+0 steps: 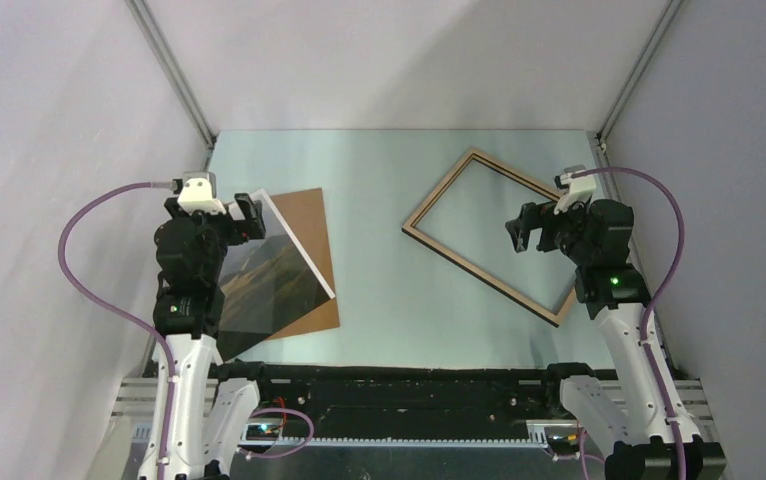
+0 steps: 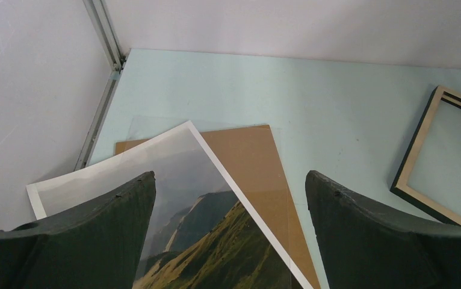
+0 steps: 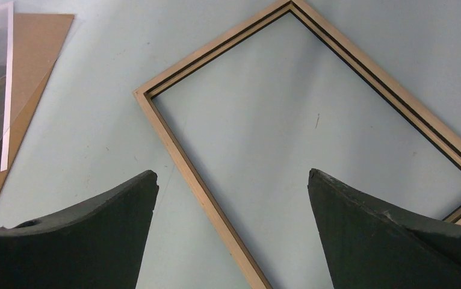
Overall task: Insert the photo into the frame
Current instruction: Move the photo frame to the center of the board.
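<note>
Left hand [image 2: 231, 180], right hand [image 3: 233, 174] spread empty; the photo's [image 2: 216, 220] left corner, hidden from above, shows in left wrist view.

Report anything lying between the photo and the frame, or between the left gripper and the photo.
Only a clear sheet over the photo. The photo lies on a brown panel at left, the frame at right, bare table between them. The left gripper hangs open over the photo, the clear sheet between.

Photo [image 1: 269, 280] on backing panel [image 1: 309, 225], left; frame [image 1: 479, 276] right (well apart), flat on table [image 1: 379, 290].
</note>
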`<control>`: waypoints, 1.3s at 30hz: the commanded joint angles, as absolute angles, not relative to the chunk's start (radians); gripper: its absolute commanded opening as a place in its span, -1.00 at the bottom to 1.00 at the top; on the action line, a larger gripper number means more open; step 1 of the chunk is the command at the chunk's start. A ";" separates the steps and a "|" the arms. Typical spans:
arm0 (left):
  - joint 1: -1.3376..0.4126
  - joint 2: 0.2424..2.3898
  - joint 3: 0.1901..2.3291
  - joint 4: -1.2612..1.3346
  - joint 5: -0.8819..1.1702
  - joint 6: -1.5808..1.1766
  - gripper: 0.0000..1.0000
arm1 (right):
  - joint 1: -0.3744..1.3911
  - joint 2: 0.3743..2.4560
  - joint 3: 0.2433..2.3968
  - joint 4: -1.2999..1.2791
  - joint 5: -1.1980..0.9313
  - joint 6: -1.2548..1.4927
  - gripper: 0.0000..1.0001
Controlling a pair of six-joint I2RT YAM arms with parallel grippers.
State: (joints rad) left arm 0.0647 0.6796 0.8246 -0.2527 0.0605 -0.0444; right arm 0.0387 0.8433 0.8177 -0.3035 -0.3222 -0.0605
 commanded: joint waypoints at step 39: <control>0.316 1.212 0.972 -0.522 -0.028 0.068 0.97 | 0.747 1.929 1.624 -0.324 -0.304 0.076 1.00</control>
State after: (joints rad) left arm 0.2764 1.1587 0.8989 -0.4889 -0.0574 0.0147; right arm 0.7273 1.8198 1.4719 -0.2916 -0.2386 -0.0048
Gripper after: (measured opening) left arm 0.985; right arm 0.996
